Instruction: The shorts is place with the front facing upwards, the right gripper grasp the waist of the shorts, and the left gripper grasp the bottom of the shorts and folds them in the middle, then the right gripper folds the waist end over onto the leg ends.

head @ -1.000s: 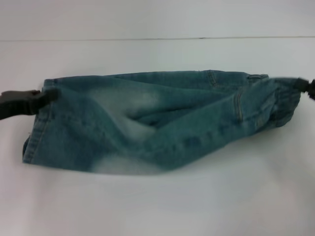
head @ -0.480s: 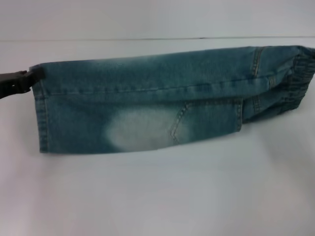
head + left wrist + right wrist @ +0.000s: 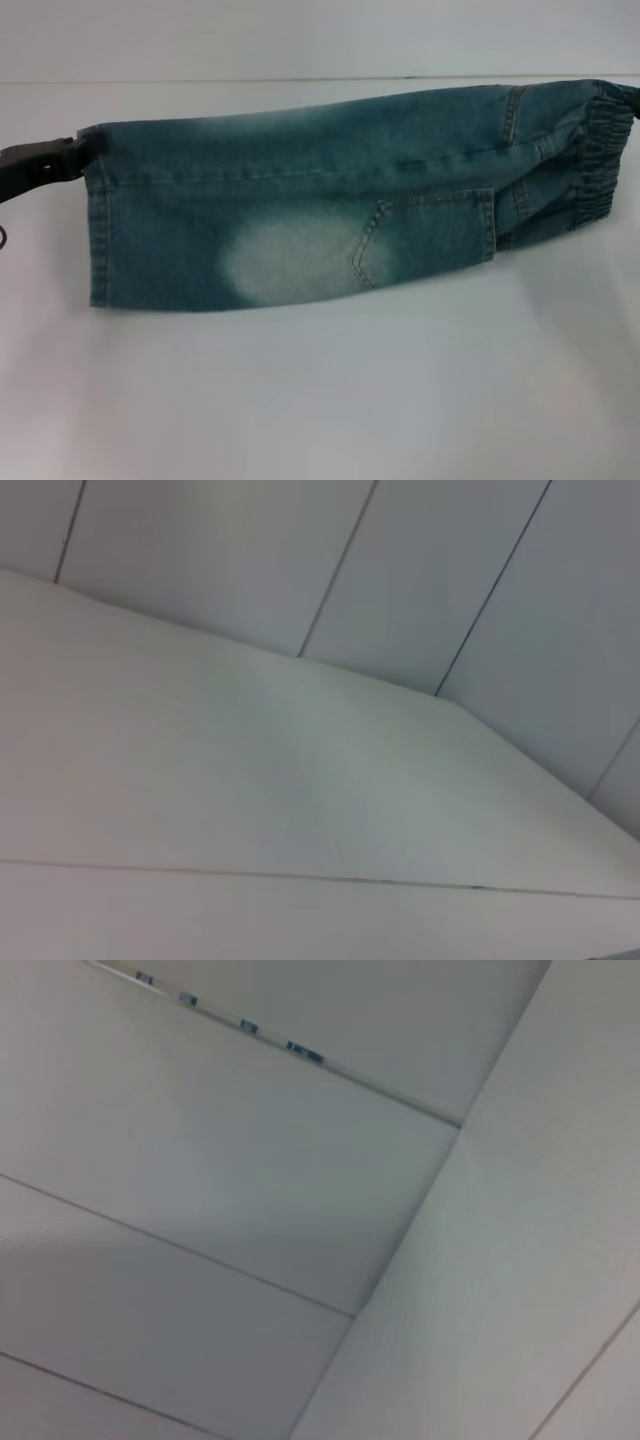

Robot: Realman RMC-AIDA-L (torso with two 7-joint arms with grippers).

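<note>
The shorts [image 3: 300,200] are doubled lengthwise into a long blue-green denim strip with a pale patch, stretched across the white table [image 3: 320,400] in the head view. The bottom of the shorts [image 3: 97,240], a straight stitched hem, is at the left. My left gripper [image 3: 75,152] is shut on its upper corner. The waist [image 3: 600,150], a puckered elastic band, is at the far right. Only a dark sliver of my right gripper [image 3: 632,94] shows at the picture's edge, at the waist's top corner, starting to open. Neither wrist view shows the shorts or any fingers.
Behind the table stands a pale wall [image 3: 320,35]. The left wrist view shows a bare white surface [image 3: 250,780] with panelled wall behind it. The right wrist view shows only white panels [image 3: 200,1160].
The sagging, crumpled shorts have been pulled taut into a flat lengthwise fold. In the last half second the whole strip and my left gripper shifted slightly right.
</note>
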